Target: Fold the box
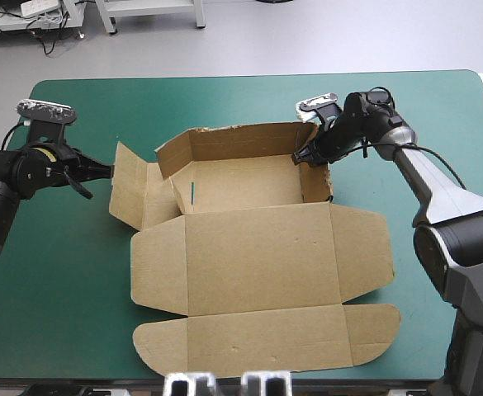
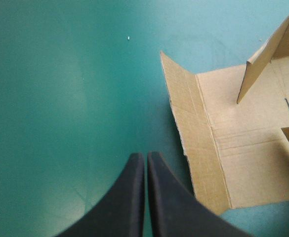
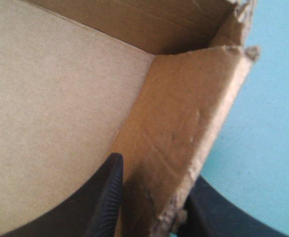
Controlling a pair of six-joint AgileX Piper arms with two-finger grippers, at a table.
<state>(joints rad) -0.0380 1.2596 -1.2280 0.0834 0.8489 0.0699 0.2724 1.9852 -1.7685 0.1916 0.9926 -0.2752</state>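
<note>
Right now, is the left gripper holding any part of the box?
No: the left gripper has its fingers shut together over the bare teal-green cover, with nothing between them and the flap of the box lying beside them.

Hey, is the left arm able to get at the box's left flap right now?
Probably yes: the shut left pincer sits close beside that flap, with only bare cover between them.

The brown box lies at the middle of the bench, half formed: far and right walls stand upright, left side flaps splay outward, and the lid with its tuck flap lies flat toward the near edge.
</note>
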